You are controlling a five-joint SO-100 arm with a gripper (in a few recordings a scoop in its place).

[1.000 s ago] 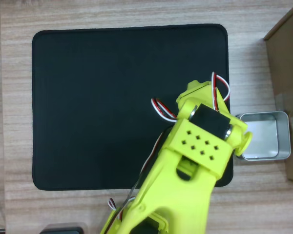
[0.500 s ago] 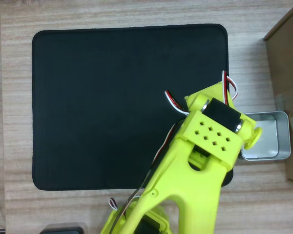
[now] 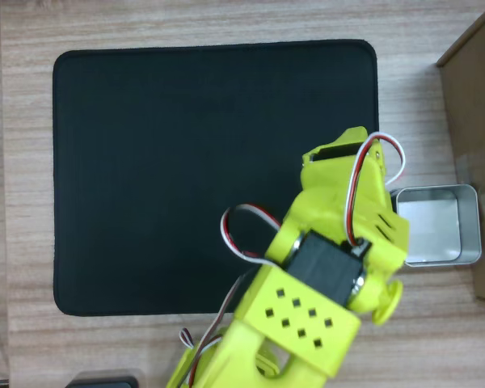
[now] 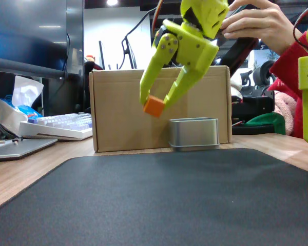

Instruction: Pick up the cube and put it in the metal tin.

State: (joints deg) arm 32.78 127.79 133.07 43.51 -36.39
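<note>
From above, the yellow-green arm [image 3: 307, 299] reaches up from the bottom edge across the lower right part of the black mat [image 3: 170, 170], its wrist end lying over the mat's right border just left of the tin [image 3: 436, 226]. Tin sits on the wooden table [image 3: 420, 113], off the mat, its pale inside bare; a brown box [image 3: 475, 121] stands just beyond it at the right edge. The arm's body hides the pincer's tips in this view.

At table height in the fixed view, the pincer [image 4: 155, 106] hangs in the air with its fingers pinched on the cube [image 4: 154, 106] — the orange block sits between the two tips, clear of the mat [image 4: 159, 200]. It is up and to the left of the tin [image 4: 194, 133], apparently not yet over the tin's mouth, though depth is hard to judge here. Behind stands the box [image 4: 118, 110], and a keyboard [image 4: 59, 125] lies at left.
</note>
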